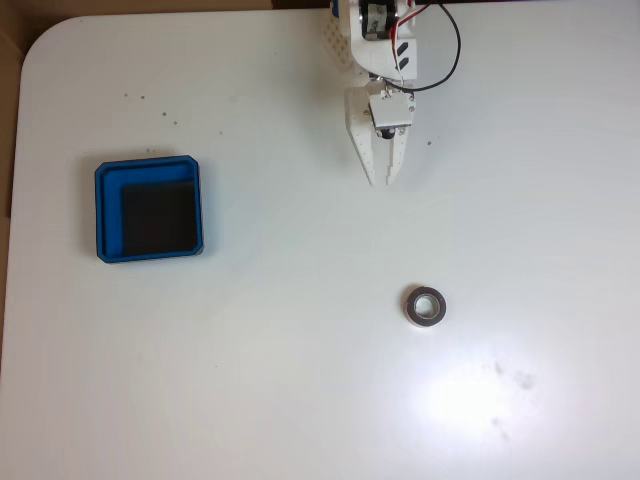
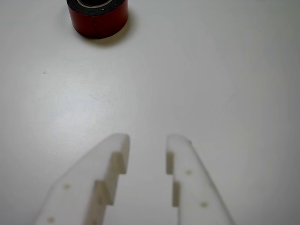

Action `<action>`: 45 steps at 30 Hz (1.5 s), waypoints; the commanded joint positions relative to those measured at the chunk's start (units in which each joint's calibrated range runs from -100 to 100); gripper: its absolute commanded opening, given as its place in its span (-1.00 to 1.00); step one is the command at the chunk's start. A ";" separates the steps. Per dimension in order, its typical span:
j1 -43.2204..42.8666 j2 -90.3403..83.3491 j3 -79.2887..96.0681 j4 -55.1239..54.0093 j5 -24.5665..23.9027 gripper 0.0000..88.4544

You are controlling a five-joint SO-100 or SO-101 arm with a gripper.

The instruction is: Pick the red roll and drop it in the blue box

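The red roll (image 1: 425,307) lies flat on the white table, right of centre; from above it looks grey-silver with a light hollow. In the wrist view its red side (image 2: 97,19) shows at the top left edge. The blue box (image 1: 149,210), a shallow square tray with a black floor, sits at the left of the table. My white gripper (image 1: 382,182) hangs from the top of the fixed view, pointing down toward the roll and well short of it. Its fingers (image 2: 119,154) stand slightly apart in the wrist view, but the gripper (image 2: 147,140) is shut with nothing between them.
The white table (image 1: 300,380) has a rounded corner at the top left and a few small dark specks. Red and black cables (image 1: 445,45) loop off the arm at the top. A bright glare patch lies below the roll.
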 commanded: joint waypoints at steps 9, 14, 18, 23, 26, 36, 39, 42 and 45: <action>0.19 0.15 0.81 -0.66 0.17 -0.97; 0.19 0.15 0.81 -0.66 0.17 -0.97; 0.19 0.15 0.81 -0.66 0.17 -0.97; 0.19 0.15 0.81 -0.66 0.17 -0.97; 0.19 0.15 0.81 -0.66 0.17 -0.97; 0.19 0.65 0.00 -0.66 -0.36 -0.97; 0.29 2.49 -1.35 -0.75 -0.44 -0.97; 0.39 7.34 -4.31 -0.91 -0.53 -0.97; 0.29 14.28 -10.69 -1.08 -0.53 -0.97</action>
